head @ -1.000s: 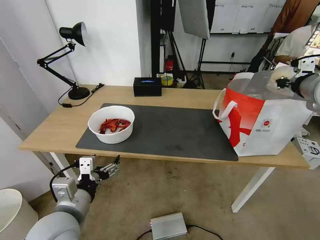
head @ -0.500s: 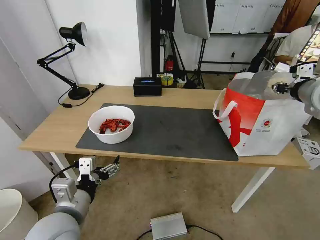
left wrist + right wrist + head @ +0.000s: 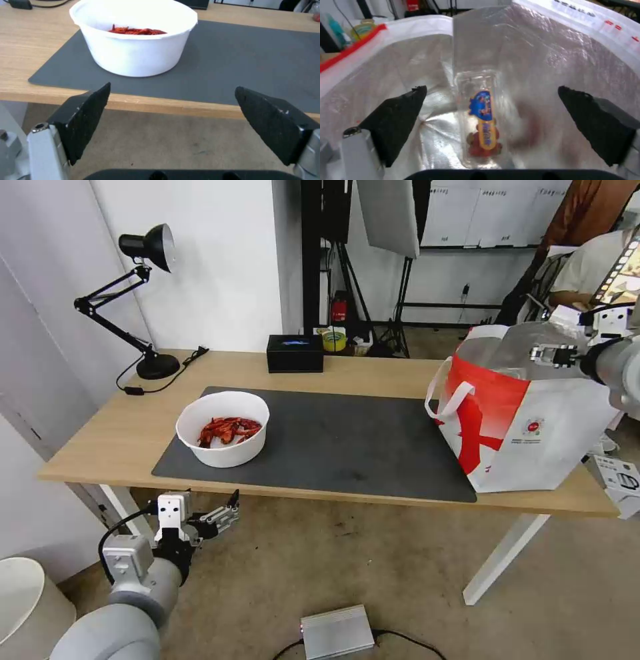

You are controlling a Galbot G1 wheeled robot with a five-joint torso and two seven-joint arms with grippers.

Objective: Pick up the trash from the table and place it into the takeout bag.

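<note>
The right gripper (image 3: 548, 355) is being held over the mouth of the large white takeout bag with the red side panel (image 3: 527, 427), its jaws spread wide and gripping nothing. Below them, against the silver foil lining, a clear plastic clamshell with red bits (image 3: 482, 120) is lying inside the bag. The left gripper (image 3: 173, 120) is being kept in front of the counter's (image 3: 100, 437) front edge, jaws likewise spread and empty, facing the white round bowl of red crayfish shells (image 3: 223, 428) on the dark grey mat (image 3: 360, 447). A drop-off appears complete; next, the bowl probably needs grasping.
</note>
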